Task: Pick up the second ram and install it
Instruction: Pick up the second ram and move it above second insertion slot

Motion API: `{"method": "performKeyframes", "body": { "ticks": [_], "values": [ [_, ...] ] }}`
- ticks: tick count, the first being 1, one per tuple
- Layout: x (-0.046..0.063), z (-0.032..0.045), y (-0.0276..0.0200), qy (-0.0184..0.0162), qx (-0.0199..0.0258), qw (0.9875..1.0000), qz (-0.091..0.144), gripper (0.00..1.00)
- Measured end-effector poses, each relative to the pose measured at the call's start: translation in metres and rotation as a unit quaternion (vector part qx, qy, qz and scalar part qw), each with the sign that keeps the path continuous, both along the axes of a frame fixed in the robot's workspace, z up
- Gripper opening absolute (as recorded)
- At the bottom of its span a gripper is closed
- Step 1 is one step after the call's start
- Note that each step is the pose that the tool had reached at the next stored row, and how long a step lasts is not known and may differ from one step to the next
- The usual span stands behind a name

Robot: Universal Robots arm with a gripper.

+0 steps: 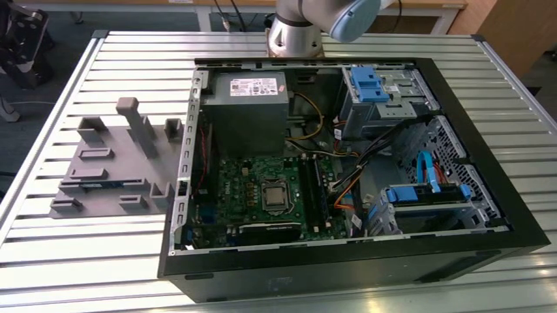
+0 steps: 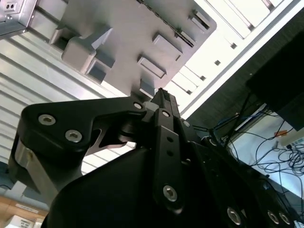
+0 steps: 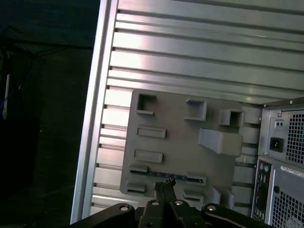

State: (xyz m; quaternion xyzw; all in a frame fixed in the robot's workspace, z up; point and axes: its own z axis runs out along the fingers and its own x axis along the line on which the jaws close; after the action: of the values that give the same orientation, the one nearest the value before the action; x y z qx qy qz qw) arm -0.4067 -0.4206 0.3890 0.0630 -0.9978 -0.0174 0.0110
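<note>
Exterior view: the second ram (image 1: 98, 185) sits in a long slot of the grey fixture (image 1: 113, 163), which rests on the slatted worktop (image 1: 87, 274) at the exterior view's left of the open computer case (image 1: 348, 261). The arm (image 1: 304, 19) stands at the far edge. Second wrist view: the tool (image 2: 160, 95) hangs above the fixture (image 2: 118, 42) with its fingers drawn together and nothing between them. I judge this the main hazard: a descent with the fingers together would strike the stick's top edge instead of straddling it, and could chip a component or jam the board in its slot. First wrist view: the tool (image 3: 164, 185) points at the second ram (image 3: 180, 176), a thin dark strip near one edge of the fixture (image 3: 180, 118). The tip lies just beside the strip's middle, but is well above it and does not touch it. I judge an off-centre grip a second hazard, since a long stick held off centre would tilt and bind.
</note>
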Motion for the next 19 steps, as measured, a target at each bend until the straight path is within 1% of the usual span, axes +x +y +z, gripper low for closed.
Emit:
{"method": "performKeyframes", "body": {
  "ticks": [3,8,12,16,19],
  "values": [
    [0.0000,0.0000,0.0000,0.0000,0.0000,0.9998,0.022,0.11],
    [0.0000,0.0000,0.0000,0.0000,0.0000,0.9990,0.044,0.11],
    [0.0000,0.0000,0.0000,0.0000,0.0000,0.9975,0.071,0.11],
    [0.0000,0.0000,0.0000,0.0000,0.0000,0.9963,0.086,0.11],
    [0.0000,-0.0001,0.0000,0.0000,0.0000,0.9951,0.099,0.11]
  ]
}}
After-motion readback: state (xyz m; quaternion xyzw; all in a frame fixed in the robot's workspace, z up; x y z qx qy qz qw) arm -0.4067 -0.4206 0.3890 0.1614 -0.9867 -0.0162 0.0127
